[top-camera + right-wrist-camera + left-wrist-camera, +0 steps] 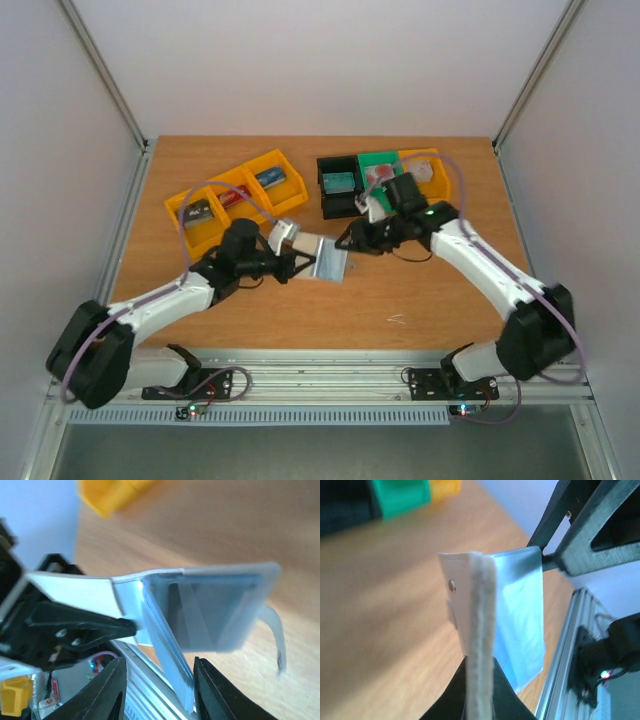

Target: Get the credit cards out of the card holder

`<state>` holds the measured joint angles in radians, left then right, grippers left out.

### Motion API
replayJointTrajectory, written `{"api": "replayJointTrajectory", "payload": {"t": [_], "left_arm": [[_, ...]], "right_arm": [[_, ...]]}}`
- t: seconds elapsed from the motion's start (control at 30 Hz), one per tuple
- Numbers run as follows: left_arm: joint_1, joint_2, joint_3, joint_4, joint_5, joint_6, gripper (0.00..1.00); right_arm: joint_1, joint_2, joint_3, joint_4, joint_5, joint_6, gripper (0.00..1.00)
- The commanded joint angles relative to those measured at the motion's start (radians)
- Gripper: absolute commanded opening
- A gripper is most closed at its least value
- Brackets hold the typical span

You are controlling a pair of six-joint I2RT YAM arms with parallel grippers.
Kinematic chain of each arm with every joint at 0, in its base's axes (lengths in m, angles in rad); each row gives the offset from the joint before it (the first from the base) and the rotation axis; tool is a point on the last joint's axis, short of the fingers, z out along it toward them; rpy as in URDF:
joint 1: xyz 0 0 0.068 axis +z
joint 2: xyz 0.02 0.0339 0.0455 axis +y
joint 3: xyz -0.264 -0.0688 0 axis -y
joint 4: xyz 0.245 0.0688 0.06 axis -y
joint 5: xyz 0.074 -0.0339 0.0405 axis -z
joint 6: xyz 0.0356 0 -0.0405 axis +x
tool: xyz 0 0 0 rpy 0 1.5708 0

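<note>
The card holder hangs open above the table between both arms. My left gripper is shut on its whitish-beige panel, which stands edge-on between the jaws. The bluish inner panel spreads to the right. My right gripper is open, its jaws either side of the thin bluish edge, which rests against the right finger only. A grey panel and the snap tab lie beyond. I cannot tell the credit cards apart from the panels.
Yellow bins with small items stand at the back left. Black, green and yellow bins stand at the back right, close behind my right arm. An aluminium rail runs along the table's near edge.
</note>
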<state>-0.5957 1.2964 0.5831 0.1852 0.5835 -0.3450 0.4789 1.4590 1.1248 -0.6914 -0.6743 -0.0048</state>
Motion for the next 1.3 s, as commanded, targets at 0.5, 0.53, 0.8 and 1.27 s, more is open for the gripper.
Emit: {"api": "replayJointTrajectory", "payload": {"t": [0.5,0.53,0.8,1.27], "left_arm": [[0.036,-0.371,0.283,0.09,0.089,0.155,0.0],[0.036,-0.373,0.289,0.094,0.094,0.15,0.0],[0.037,-0.376,0.314,0.131,0.116,0.152,0.0],[0.037,-0.401,0.314,0.163,0.148,0.13,0.0]], "right_arm": [[-0.011,-0.231,0.577,-0.409,-0.014,-0.534,0.61],[-0.011,-0.231,0.581,-0.404,-0.006,-0.545,0.62],[-0.011,-0.194,0.648,-0.401,-0.002,-0.622,0.68],[-0.008,-0.174,0.629,-0.291,-0.057,-0.571,0.75]]}}
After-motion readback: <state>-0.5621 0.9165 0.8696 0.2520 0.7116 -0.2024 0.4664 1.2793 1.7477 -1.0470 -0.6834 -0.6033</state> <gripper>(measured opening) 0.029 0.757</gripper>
